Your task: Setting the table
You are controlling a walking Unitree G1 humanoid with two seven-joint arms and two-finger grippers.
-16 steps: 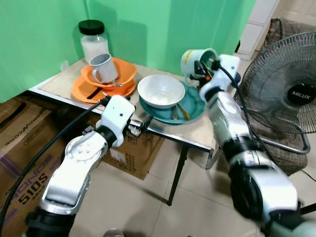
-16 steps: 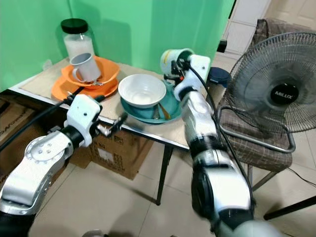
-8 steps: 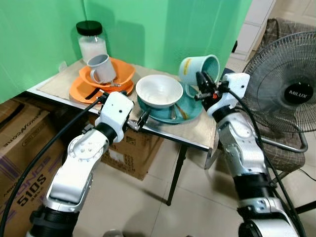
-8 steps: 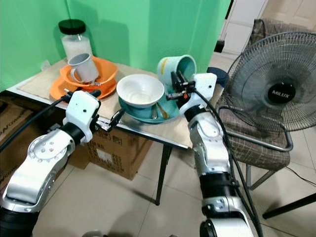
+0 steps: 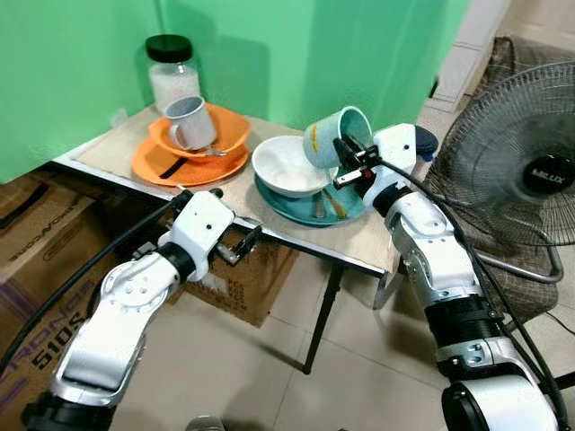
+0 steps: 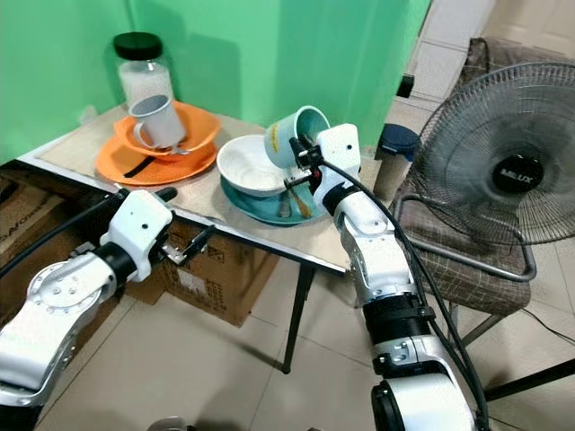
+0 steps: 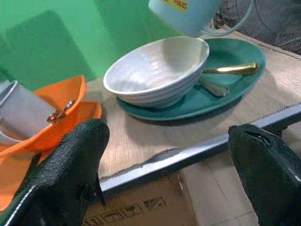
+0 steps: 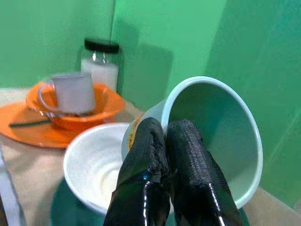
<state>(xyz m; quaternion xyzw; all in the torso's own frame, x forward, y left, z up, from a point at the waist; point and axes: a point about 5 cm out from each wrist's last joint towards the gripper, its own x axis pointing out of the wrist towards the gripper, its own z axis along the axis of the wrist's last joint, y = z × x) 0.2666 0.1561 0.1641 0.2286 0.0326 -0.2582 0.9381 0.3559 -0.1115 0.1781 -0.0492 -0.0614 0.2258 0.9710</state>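
The right gripper [image 5: 346,162] has its two black fingers pinched on the rim of a pale blue-green cup [image 5: 329,137], one finger inside and one outside, holding it tipped on its side in the air with the mouth facing right and up. The cup hangs over the right edge of a white bowl [image 5: 287,165], which sits on a teal plate [image 5: 346,203] at the right end of the small table [image 5: 296,235]. On the plate, to the right of the bowl, lie a gold spoon [image 7: 230,69] and some silver cutlery [image 7: 212,88].

The left gripper [image 5: 241,244] hovers low at the near edge of the table, in front of the bowl, its fingers [image 7: 70,165] spread wide and holding nothing.

Farther left on the table is an orange plate [image 5: 157,166] with an orange bowl [image 5: 225,132] on it, and a grey metal mug [image 5: 189,121] leans tilted in that bowl. A glass jar [image 5: 172,74] with a black lid, holding something white, stands at the far left corner against the green wall.

A cardboard box [image 5: 36,242] sits under the table at left, and a standing fan [image 5: 530,180] is off to the right beside a chair [image 6: 467,269]
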